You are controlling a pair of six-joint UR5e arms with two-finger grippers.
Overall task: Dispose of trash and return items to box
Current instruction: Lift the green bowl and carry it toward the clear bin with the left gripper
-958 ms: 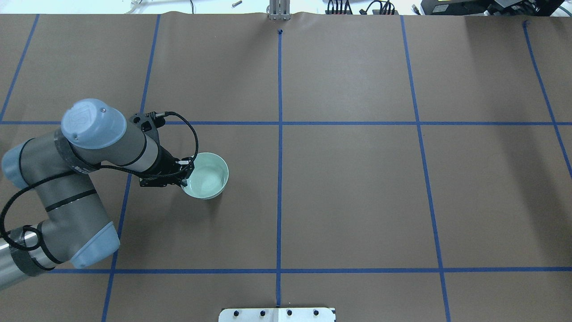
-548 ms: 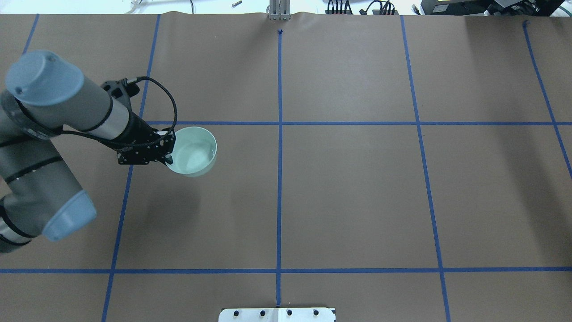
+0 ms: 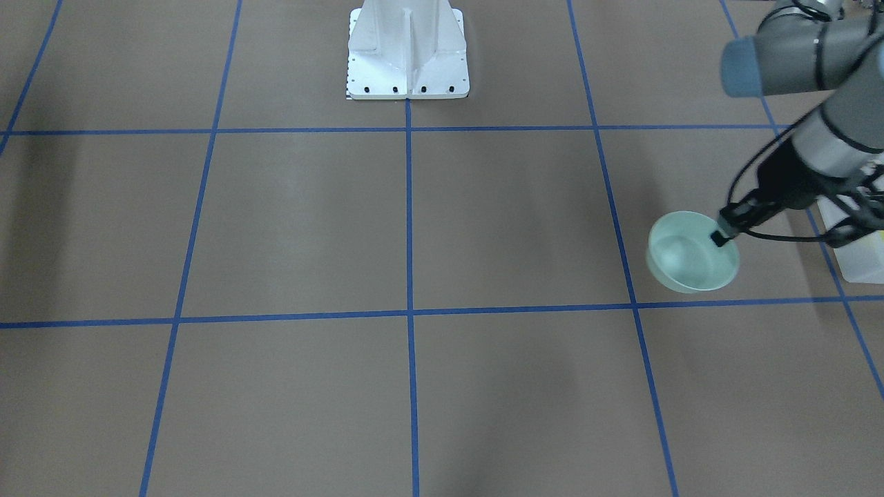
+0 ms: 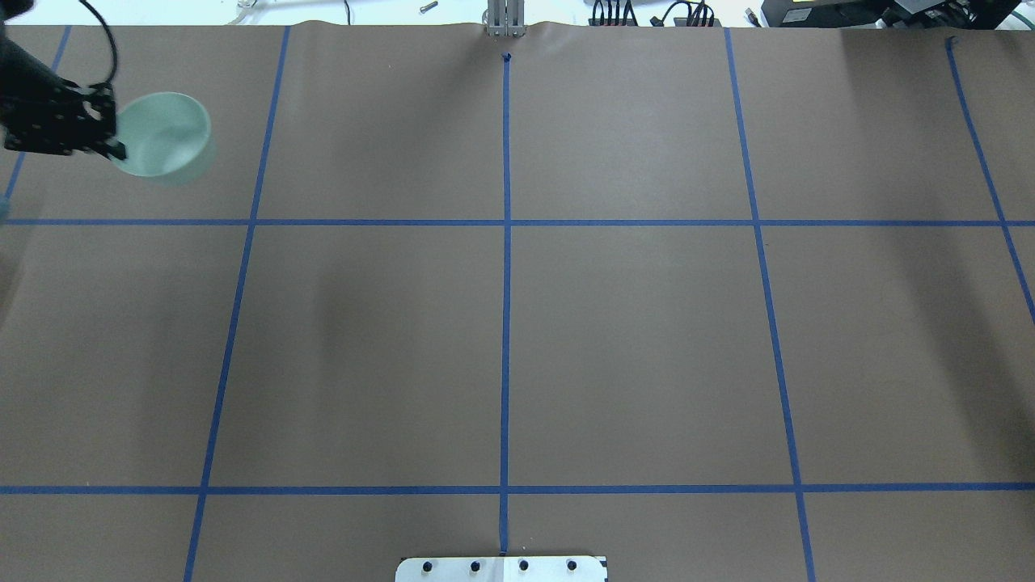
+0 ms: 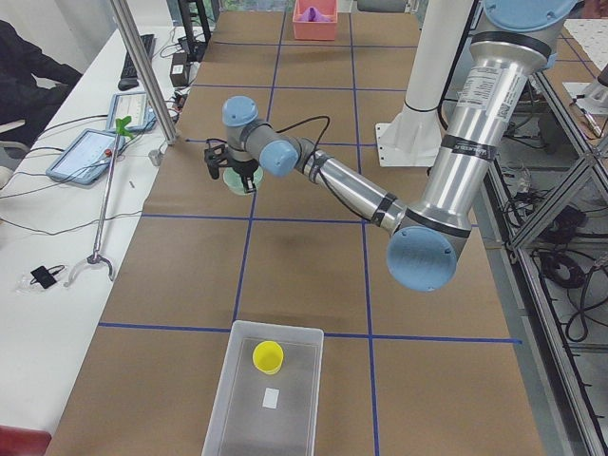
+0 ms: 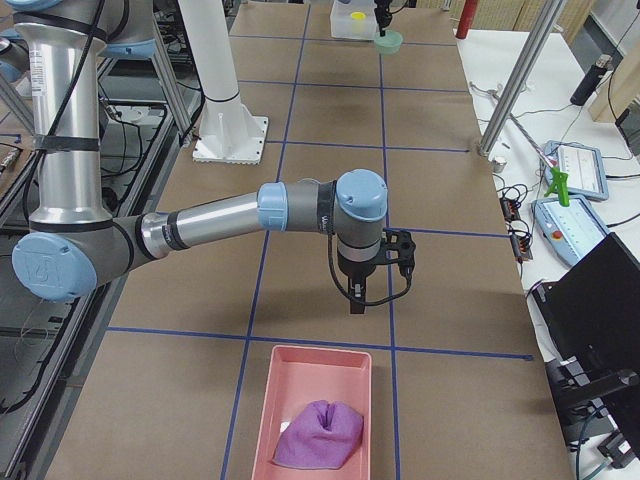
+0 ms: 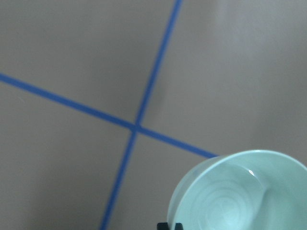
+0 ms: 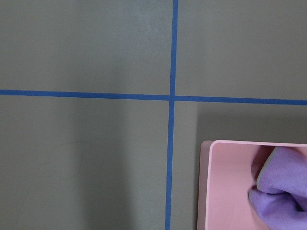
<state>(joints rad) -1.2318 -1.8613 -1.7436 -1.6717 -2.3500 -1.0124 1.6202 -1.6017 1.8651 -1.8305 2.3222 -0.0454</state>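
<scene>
My left gripper [image 4: 113, 147] is shut on the left rim of the pale mint-green bowl [image 4: 166, 144] and holds it in the air above the table's far-left part. The bowl also shows in the front view [image 3: 690, 254] and the left wrist view [image 7: 240, 194]. The translucent box [image 5: 275, 328] stands at the table's left end, a corner showing in the front view [image 3: 863, 262]. The yellow cup [image 5: 268, 356] stands inside it. My right gripper [image 6: 357, 300] hangs over bare table near the pink tray; it is open.
A pink tray [image 6: 290, 400] holding a purple cloth [image 6: 318, 435] sits at the table's right end, also in the right wrist view [image 8: 230, 191]. The white robot base [image 3: 407, 55] stands at the table's middle edge. A metal post [image 5: 142, 66] rises at the far edge.
My left arm has lifted the bowl off the table and carried it away from the base and toward the table's left end.
</scene>
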